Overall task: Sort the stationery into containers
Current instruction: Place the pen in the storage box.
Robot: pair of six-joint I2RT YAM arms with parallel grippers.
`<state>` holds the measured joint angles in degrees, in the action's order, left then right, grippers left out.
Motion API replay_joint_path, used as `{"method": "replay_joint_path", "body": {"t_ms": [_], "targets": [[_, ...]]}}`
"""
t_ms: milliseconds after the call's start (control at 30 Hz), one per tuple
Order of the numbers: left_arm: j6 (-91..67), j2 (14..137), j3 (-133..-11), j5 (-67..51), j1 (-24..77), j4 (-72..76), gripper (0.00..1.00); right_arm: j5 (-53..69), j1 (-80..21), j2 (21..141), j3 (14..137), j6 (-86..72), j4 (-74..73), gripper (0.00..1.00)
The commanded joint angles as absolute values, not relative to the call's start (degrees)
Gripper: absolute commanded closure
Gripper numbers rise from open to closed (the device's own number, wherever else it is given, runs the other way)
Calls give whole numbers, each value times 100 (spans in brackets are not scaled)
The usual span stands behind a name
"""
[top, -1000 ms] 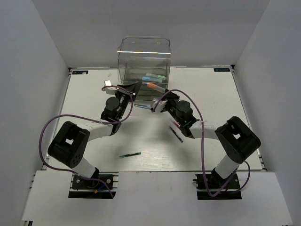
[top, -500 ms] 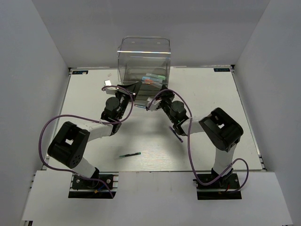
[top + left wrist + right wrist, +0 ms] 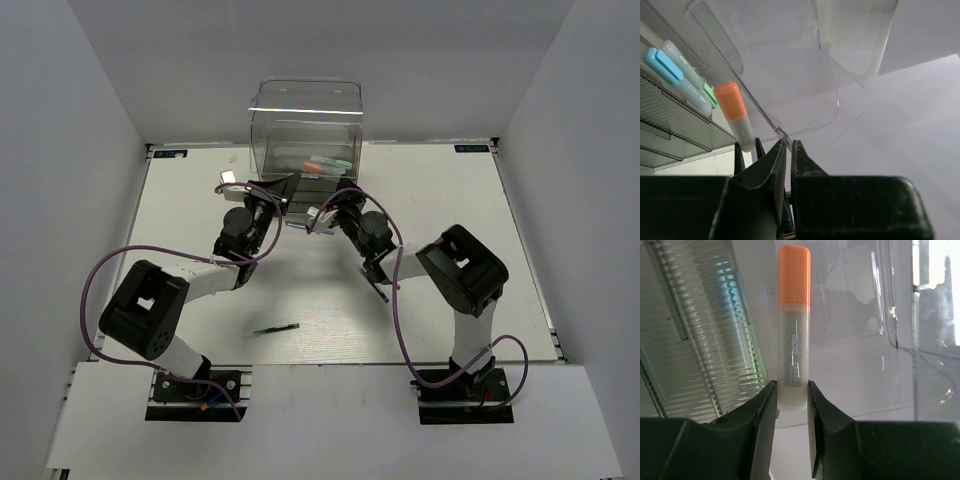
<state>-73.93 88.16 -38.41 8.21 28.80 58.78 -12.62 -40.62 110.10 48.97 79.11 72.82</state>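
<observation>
The clear drawer unit (image 3: 305, 110) stands at the back of the table with one drawer (image 3: 805, 95) pulled out. My left gripper (image 3: 786, 142) is shut on that drawer's thin clear front lip. My right gripper (image 3: 791, 390) is shut on the lower end of the orange marker (image 3: 792, 340) and holds it over the open drawer, cap pointing away. The marker also shows in the left wrist view (image 3: 735, 117). A light blue marker (image 3: 670, 70) and a mint-green marker (image 3: 697, 80) lie in the drawer.
A dark green pen (image 3: 276, 328) lies on the table near the front. A thin blue pen (image 3: 297, 226) lies between the two grippers. A dark purple pen (image 3: 380, 290) lies partly under the right arm. White walls enclose the table.
My right gripper has carried the orange marker forward and left, over the open drawer. The right arm's elbow has swung left. The left gripper has kept its hold on the drawer.
</observation>
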Motion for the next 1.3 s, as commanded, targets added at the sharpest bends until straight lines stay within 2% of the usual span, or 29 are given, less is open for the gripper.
{"method": "replay_joint_path", "body": {"t_ms": [0,367,1267], "targets": [[-7321,8508,-3788,809,2909,6135,100,-1125,-4052,11118,5150,8409,8042,100],[-7321,8455,-3735,861,2909,6240,100,-897,-4017,11136,5335,9271,7454,100],[-7321,8350,-3630,861,2909,6240,100,-527,-3665,10503,5880,11100,4615,100]]}}
